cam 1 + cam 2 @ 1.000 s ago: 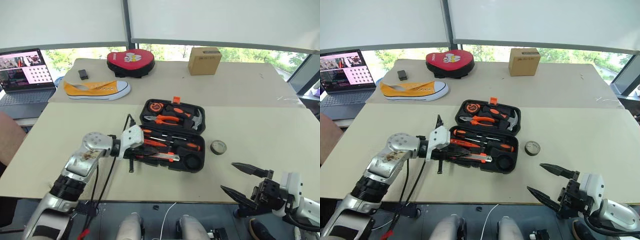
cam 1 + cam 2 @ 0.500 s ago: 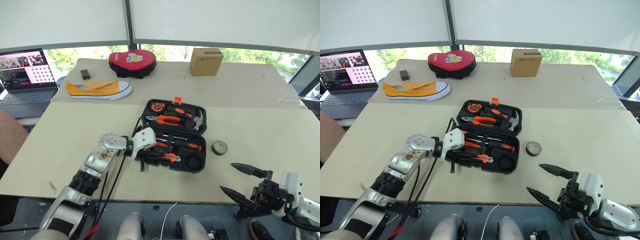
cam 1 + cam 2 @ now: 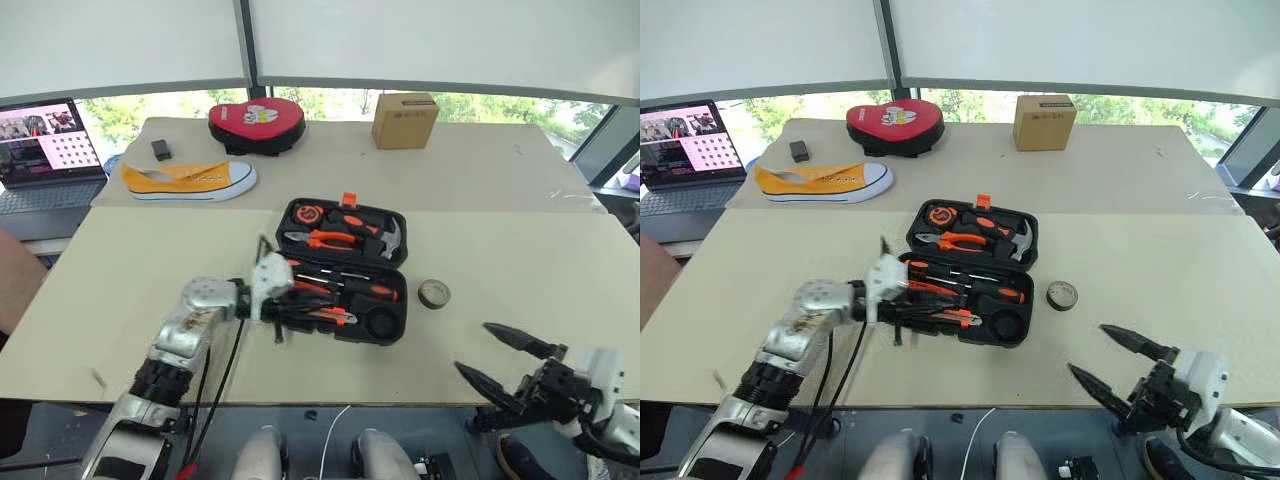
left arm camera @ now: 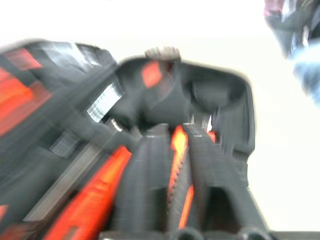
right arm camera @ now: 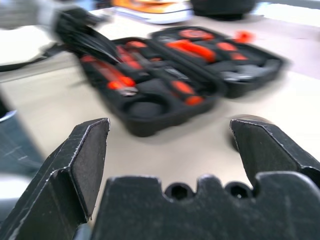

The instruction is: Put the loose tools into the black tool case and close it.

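On your beige bench (image 3: 120, 260), under bright windows (image 3: 130, 110), right gripper (image 3: 505, 358) fingers spread wide, empty; left gripper (image 3: 283, 305) fingers I cannot tell.

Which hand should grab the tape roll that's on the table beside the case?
Right, probably. The tape roll lies on the table right of the case, on the side of the right hand, which is open and free. The left hand is at the case's left edge.

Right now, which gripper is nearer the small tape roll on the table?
Right. The right gripper hangs open off the table's near edge, just below the tape roll; the left gripper is over the black tool case, farther off.
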Controlling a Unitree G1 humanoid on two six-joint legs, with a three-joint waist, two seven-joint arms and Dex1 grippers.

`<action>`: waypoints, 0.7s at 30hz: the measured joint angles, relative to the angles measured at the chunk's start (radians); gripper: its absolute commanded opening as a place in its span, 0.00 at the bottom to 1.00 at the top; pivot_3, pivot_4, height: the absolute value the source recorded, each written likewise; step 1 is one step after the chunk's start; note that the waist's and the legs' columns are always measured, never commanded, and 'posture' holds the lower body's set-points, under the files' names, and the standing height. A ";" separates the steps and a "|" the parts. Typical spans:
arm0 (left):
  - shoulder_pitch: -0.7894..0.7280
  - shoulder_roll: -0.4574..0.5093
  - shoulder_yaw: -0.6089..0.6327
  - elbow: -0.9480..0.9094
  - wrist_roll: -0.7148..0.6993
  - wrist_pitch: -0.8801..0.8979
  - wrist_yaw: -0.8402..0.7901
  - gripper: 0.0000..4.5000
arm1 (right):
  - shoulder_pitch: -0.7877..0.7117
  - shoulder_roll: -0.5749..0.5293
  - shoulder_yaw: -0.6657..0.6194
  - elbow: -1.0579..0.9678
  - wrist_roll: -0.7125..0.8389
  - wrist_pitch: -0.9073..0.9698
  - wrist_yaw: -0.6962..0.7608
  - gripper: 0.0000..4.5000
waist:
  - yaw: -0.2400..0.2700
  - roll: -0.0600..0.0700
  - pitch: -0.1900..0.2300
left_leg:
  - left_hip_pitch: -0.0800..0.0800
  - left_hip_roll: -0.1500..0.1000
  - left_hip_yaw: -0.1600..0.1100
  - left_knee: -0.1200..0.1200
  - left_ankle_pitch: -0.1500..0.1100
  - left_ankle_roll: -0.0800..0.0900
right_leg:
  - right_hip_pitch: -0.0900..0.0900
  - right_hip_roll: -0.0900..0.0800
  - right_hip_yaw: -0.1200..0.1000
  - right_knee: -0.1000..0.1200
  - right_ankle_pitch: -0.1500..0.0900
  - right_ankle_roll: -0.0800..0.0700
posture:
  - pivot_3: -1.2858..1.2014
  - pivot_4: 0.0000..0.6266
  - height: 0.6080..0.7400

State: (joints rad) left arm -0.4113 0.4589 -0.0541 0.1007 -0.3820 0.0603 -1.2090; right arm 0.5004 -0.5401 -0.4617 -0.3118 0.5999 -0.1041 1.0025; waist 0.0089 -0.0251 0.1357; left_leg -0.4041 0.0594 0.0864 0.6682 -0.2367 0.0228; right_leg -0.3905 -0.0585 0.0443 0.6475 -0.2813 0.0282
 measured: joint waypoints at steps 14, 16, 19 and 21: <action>0.212 0.313 0.295 -0.039 -0.287 0.247 -0.166 1.00 | 0.001 -0.048 -0.086 0.104 -0.096 0.062 -0.134 1.00 | -0.018 0.002 0.001 | 0.005 0.004 0.003 -0.001 0.000 0.000 | 0.002 -0.002 0.002 0.000 0.000 -0.002 | 0.52 0.24 1.00; 0.209 0.304 0.301 -0.039 -0.287 0.239 -0.168 1.00 | -0.081 -0.141 -0.041 0.066 -0.106 0.171 -0.156 1.00 | -0.022 0.002 0.001 | 0.005 0.004 0.003 -0.001 0.000 0.000 | 0.002 -0.002 0.001 0.000 0.000 -0.002 | 0.52 0.24 1.00; 0.198 0.264 0.284 -0.077 -0.286 0.211 -0.155 1.00 | -0.239 -0.309 0.076 0.032 -0.119 0.343 -0.138 1.00 | -0.022 0.002 0.002 | 0.004 0.004 0.003 -0.001 0.000 0.000 | 0.001 -0.001 0.002 0.000 0.000 -0.002 | 0.52 0.24 1.00; 0.191 0.228 0.259 -0.138 -0.286 0.204 -0.140 1.00 | -0.384 -0.399 0.178 0.027 -0.139 0.469 -0.128 1.00 | -0.018 0.001 0.002 | 0.002 0.003 0.002 -0.001 0.000 0.000 | 0.001 0.000 0.001 0.000 0.000 -0.002 | 0.52 0.24 1.00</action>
State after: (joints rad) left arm -0.2198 0.6873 0.2047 -0.0372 -0.6681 0.2640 -1.3488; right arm 0.1162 -0.9390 -0.2842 -0.2848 0.4613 0.3645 0.8749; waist -0.0094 -0.0239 0.1376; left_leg -0.4017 0.0628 0.0888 0.6675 -0.2370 0.0229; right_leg -0.3898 -0.0582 0.0449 0.6475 -0.2815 0.0259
